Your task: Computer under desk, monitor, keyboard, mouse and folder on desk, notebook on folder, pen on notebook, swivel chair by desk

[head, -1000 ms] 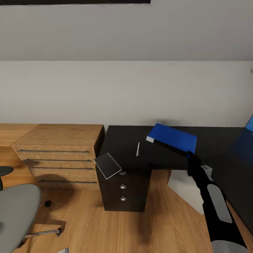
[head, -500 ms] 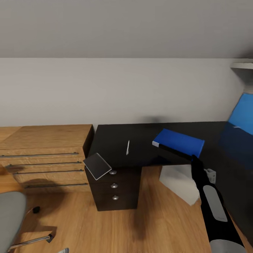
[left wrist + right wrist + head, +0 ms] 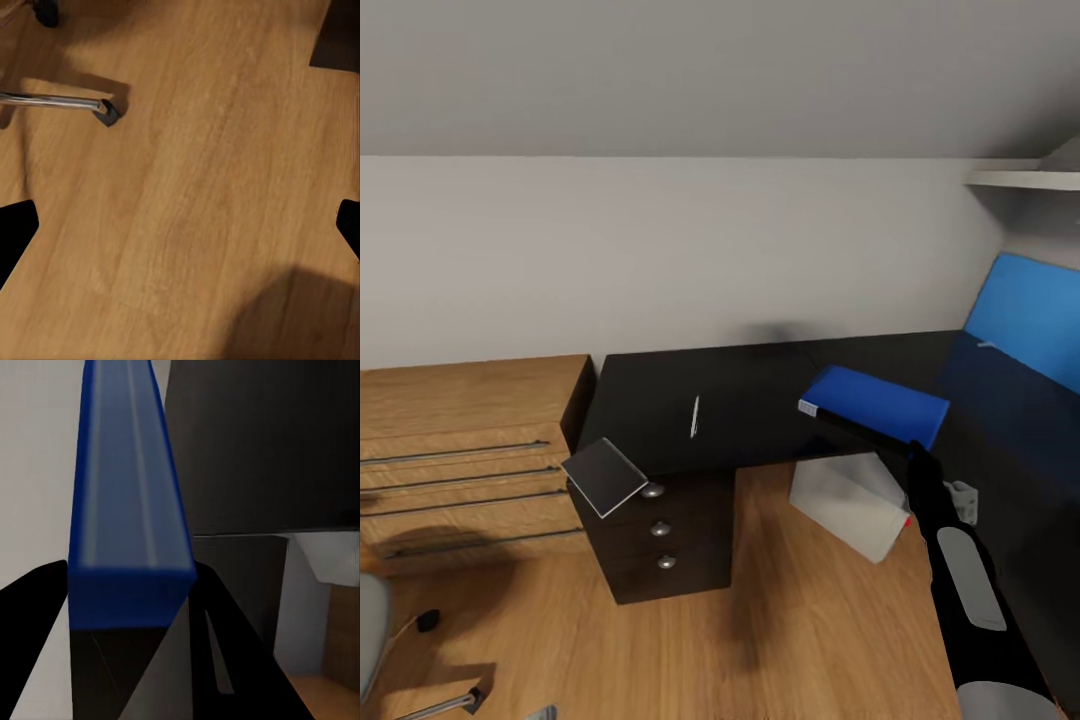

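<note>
My right gripper (image 3: 838, 420) is shut on the blue folder (image 3: 880, 402), holding it slightly tilted just above the black desk (image 3: 750, 385). In the right wrist view the folder (image 3: 127, 502) sits between the two dark fingers (image 3: 34, 637). A thin white pen (image 3: 695, 416) lies on the desk left of the folder. The grey notebook (image 3: 604, 474) tilts over the desk's front left corner. The light grey computer (image 3: 848, 496) stands under the desk. My left gripper (image 3: 180, 229) hangs open over the oak floor near the swivel chair's chrome leg (image 3: 52, 100).
A black three-drawer cabinet (image 3: 665, 545) stands under the desk's left end, with a light-wood drawer chest (image 3: 460, 450) beside it. The desk's blue back panel (image 3: 1025, 318) and a white shelf (image 3: 1020, 180) are at the right. The chair's seat edge (image 3: 368, 615) shows at bottom left.
The head view has swung to the right, sliding chest and chair leftward. The folder in my right gripper has travelled right along the desk, farther from the pen.
</note>
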`<state>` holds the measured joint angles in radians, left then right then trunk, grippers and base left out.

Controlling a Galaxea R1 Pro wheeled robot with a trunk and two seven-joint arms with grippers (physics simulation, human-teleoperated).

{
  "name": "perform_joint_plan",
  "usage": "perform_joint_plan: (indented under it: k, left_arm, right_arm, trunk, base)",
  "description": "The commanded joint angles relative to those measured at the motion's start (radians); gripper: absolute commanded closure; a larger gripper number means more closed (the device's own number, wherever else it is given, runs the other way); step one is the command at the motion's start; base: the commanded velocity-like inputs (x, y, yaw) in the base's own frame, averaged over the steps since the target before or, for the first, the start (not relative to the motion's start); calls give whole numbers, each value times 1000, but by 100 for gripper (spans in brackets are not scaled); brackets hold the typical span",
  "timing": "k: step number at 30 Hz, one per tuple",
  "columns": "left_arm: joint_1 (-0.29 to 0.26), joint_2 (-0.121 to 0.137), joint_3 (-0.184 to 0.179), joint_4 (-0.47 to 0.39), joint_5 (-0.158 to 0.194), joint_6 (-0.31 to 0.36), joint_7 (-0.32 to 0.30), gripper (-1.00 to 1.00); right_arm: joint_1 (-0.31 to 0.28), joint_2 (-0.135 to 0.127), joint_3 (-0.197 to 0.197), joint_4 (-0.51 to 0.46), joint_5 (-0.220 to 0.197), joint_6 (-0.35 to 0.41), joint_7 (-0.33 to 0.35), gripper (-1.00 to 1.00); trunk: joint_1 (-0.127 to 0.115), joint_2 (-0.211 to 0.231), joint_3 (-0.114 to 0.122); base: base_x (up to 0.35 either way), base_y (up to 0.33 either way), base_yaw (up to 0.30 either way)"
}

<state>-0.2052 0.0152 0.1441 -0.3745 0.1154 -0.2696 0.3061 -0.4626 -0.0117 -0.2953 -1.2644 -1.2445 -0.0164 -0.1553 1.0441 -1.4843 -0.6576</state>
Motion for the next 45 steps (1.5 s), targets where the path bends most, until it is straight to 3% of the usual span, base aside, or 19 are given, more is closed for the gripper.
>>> perform_joint_plan:
  k: [1,36,41,45]
  left_arm:
    - [0,0,-1,0,10,-5,-1,-100]
    - [0,0,-1,0,12,-5,-1,-100]
    - [0,0,-1,0,12,-5,-1,-100]
    - [0,-2,-3,12,11,-5,-1,-100]
  right_arm:
    - [-1,0,1,-1,-9,-2,-4,100]
    - [-1,0,2,11,-10,-2,-2,100]
    - [-1,0,9,2,-12,4,55,100]
    - [-1,1,42,7,-12,0,72,100]
  trunk:
    - [0,0,-2]
    - [0,0,-37]
    - [0,0,-38]
    - [0,0,-38]
  base:
    - [0,0,-201]
    - [0,0,-190]
    - [0,0,-17]
    - [0,0,-2]
